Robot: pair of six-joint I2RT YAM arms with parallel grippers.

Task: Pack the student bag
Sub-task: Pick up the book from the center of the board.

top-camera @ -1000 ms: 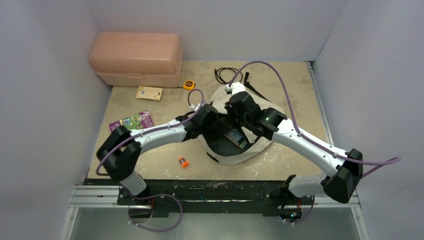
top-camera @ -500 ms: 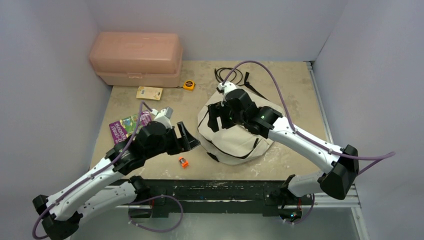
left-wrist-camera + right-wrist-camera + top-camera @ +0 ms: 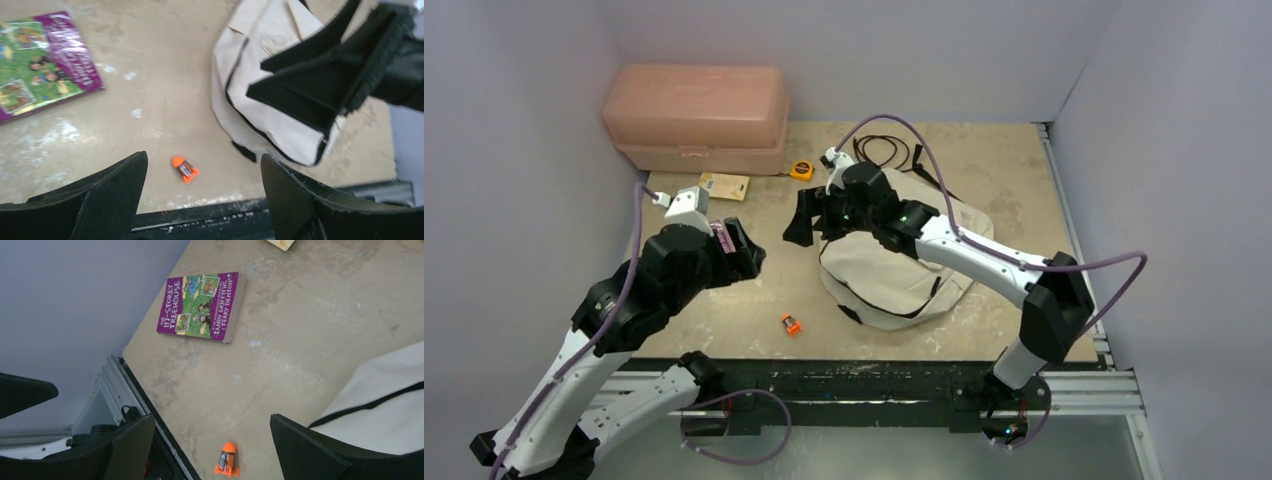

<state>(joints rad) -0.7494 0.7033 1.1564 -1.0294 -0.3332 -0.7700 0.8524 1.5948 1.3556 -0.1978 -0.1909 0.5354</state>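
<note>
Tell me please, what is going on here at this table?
Two robot arms are packing a beige backpack, which lies on the table. At this moment the left gripper and the right gripper both hang open and empty above the table. A purple book, a small orange object, a yellow tape measure and a yellow card lie outside the backpack.
</note>
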